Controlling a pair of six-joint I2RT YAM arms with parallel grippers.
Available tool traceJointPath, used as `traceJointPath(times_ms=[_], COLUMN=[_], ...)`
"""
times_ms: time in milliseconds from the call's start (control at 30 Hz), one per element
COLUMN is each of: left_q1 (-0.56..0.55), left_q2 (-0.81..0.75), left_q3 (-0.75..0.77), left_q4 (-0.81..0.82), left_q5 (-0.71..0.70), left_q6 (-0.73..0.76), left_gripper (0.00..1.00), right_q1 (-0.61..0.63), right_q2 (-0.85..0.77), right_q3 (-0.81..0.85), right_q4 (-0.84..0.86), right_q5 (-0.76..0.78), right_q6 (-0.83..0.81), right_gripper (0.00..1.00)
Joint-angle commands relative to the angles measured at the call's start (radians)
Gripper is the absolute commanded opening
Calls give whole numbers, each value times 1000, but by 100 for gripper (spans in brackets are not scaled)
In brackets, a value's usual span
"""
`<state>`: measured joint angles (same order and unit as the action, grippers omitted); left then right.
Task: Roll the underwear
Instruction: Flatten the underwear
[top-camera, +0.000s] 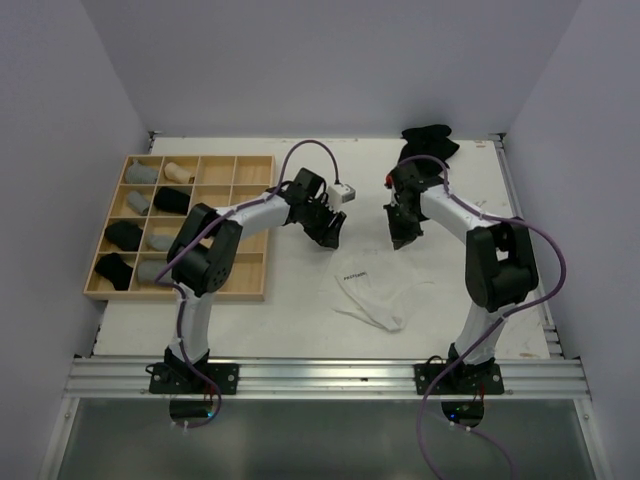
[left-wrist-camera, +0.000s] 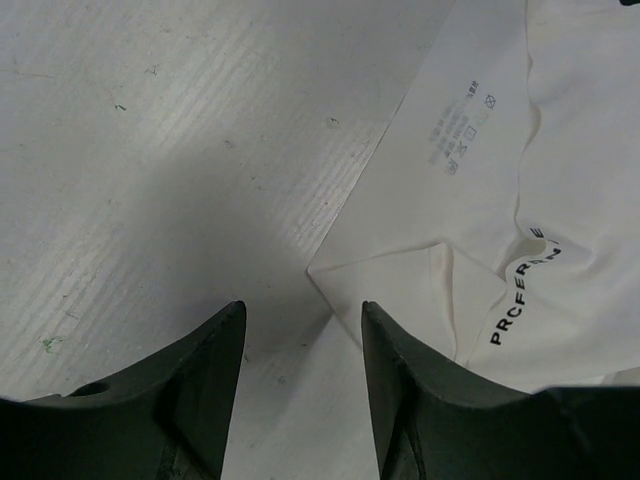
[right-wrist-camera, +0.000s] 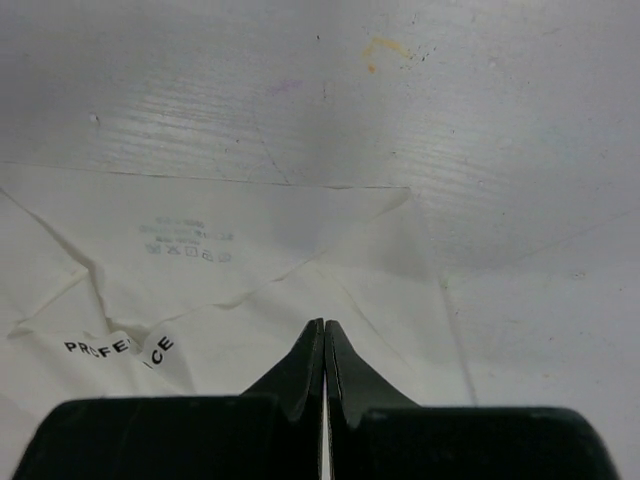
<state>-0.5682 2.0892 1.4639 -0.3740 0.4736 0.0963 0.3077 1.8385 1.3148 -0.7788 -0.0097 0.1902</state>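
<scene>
White underwear (top-camera: 375, 295) lies unrolled on the table (top-camera: 290, 320).
The left gripper (top-camera: 328, 228) is half open and empty; the right gripper (top-camera: 403, 237) is pinched shut, empty. Shut jaws could just shove the cloth and bunch it.

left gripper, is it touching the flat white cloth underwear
Apart: top view shows bare table between the left gripper and the white cloth underwear.

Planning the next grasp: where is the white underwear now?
Top view: the white underwear lies spread out between left arm and right arm, right of the wooden tray.
</scene>
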Motion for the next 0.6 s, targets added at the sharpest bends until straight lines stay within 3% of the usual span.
traceJointPath(times_ms=[0,167,200,333,367,500,567], left_q1=[-22,-32,-35,-50,-53,-79,-87], left_q2=[-3,2,8,22,25,43,49], left_q3=[1,4,13,33,35,38,38], left_q4=[53,78,76,64,64,60,57], left_q5=[-55,-102,-107,-139,-154,-213,-251], left_q6=[-7,-23,-23,-23,-21,-26,-32], left_gripper=[54,57,57,59,68,70,70], right_q1=[2,4,7,18,19,21,22], right_q2=[-50,-36,-33,-18,-10,25,37], right_q3=[40,34,28,-14,-31,-64,-78], right_q4=[-36,-34,-18,26,35,65,70], right_q5=[33,24,20,22,22,22,28], right_q6=[5,-5,-5,-8,-6,-6,-2], right_gripper=[0,0,9,28,32,32,27])
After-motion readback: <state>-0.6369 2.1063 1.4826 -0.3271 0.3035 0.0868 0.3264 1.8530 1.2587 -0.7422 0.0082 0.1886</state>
